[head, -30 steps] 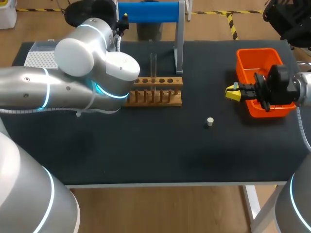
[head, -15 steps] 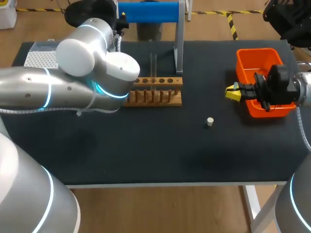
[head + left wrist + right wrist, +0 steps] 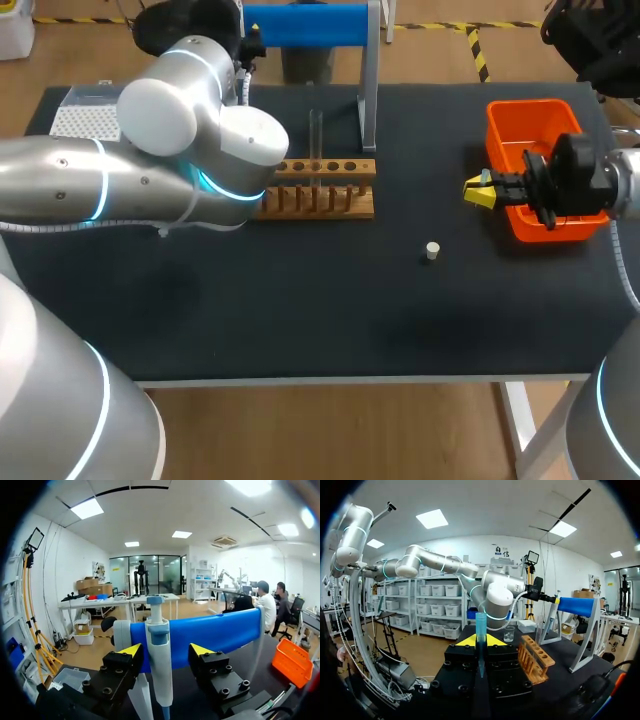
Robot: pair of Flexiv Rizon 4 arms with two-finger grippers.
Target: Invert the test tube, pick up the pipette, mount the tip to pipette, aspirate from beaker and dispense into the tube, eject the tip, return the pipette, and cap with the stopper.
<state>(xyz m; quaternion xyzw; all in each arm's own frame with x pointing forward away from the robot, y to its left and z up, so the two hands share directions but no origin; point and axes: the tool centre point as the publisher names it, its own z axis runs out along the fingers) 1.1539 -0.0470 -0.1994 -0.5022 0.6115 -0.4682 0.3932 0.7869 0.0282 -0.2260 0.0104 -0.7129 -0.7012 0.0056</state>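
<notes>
Blue tip (image 3: 480,625) sat pinched in right gripper (image 3: 480,642) fingers; left gripper (image 3: 166,652) fingers stood spread, flanking hung pipette (image 3: 159,675).

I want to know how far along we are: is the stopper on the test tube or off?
Off. The stopper lies on the table, apart from the test tube standing in the wooden rack.

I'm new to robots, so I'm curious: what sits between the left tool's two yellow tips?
The pipette, hanging upright on the blue stand, with the left tool open around it. The left wrist view shows this.
</notes>
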